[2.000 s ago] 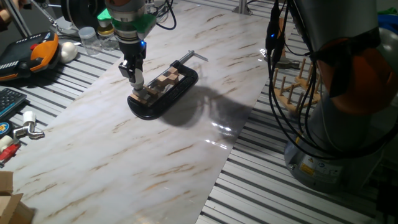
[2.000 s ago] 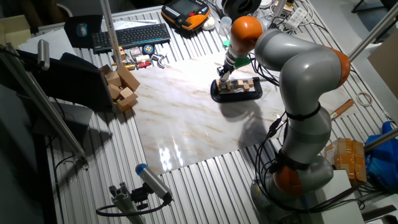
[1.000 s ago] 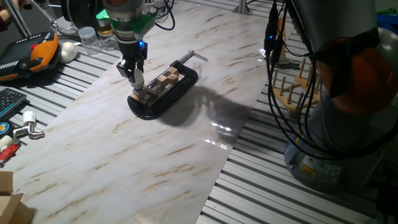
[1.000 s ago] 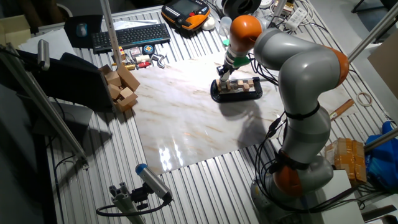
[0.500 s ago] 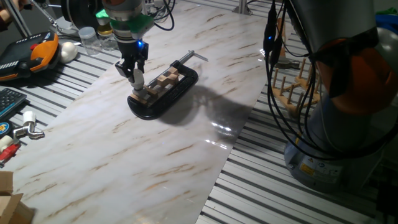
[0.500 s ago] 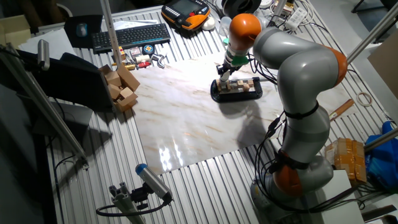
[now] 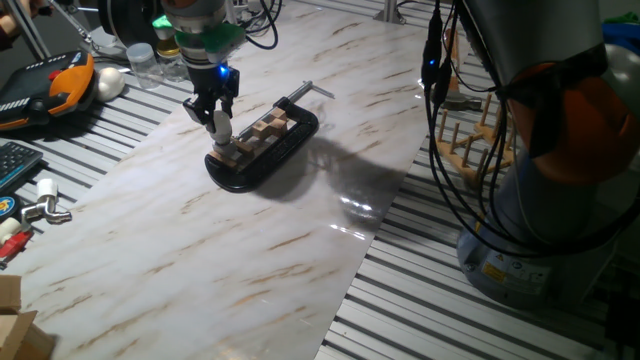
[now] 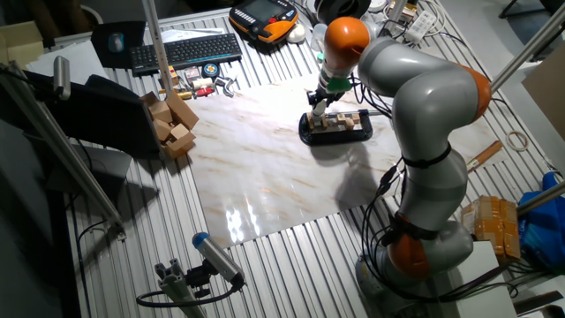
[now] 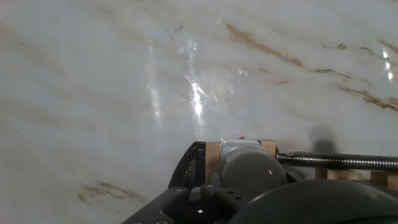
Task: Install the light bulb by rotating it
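One light bulb (image 7: 221,127) between pincer (image 7: 213,113) fingers; contact unclear.

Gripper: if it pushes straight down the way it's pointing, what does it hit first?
The gripper points down at the light bulb, seated in the wooden blocks of the black clamp. It would likely meet the bulb first.

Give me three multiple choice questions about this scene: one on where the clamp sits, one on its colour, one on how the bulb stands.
1. The clamp rests on:
A. the marble board
B. the keyboard
C. a cardboard box
2. The clamp is:
A. red
B. black
C. yellow
3. The light bulb is:
A. lying flat on the board
B. upright at the clamp's end
C. inside a jar

Answers:
1 A, the clamp lies on the marble board.
2 B, its body is black.
3 B, the light bulb stands upright by the wooden blocks.
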Available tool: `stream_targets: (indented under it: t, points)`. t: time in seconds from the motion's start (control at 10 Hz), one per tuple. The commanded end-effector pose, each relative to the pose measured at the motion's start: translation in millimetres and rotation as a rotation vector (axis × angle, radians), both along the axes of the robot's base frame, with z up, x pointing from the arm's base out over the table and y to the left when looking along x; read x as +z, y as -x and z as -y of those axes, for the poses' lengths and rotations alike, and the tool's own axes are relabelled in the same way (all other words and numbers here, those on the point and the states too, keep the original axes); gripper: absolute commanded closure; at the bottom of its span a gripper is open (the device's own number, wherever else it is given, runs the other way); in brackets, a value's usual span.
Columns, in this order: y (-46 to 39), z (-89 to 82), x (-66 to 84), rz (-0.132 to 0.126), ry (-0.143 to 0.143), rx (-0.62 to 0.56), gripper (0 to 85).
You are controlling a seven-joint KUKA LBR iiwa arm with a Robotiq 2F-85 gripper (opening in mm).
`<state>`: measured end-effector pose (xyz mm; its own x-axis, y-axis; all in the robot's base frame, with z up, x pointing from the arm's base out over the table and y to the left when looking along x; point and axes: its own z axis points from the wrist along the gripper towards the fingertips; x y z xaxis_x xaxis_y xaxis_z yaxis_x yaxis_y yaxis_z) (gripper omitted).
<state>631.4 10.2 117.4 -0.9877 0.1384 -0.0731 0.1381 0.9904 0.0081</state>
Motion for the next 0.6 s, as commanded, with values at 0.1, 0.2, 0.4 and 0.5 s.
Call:
stream_targets:
  t: [0.1, 0.2, 0.4, 0.5]
  points:
    - [0.0, 0.0, -0.1, -0.012, -0.002, -0.020, 85.0]
    - [0.0, -0.1, 0.1, -0.016, 0.000, -0.029, 85.0]
    - [0.0, -0.1, 0.2, -0.028, -0.001, -0.061, 85.0]
    - [0.0, -0.2, 0.2, -0.032, -0.002, -0.072, 85.0]
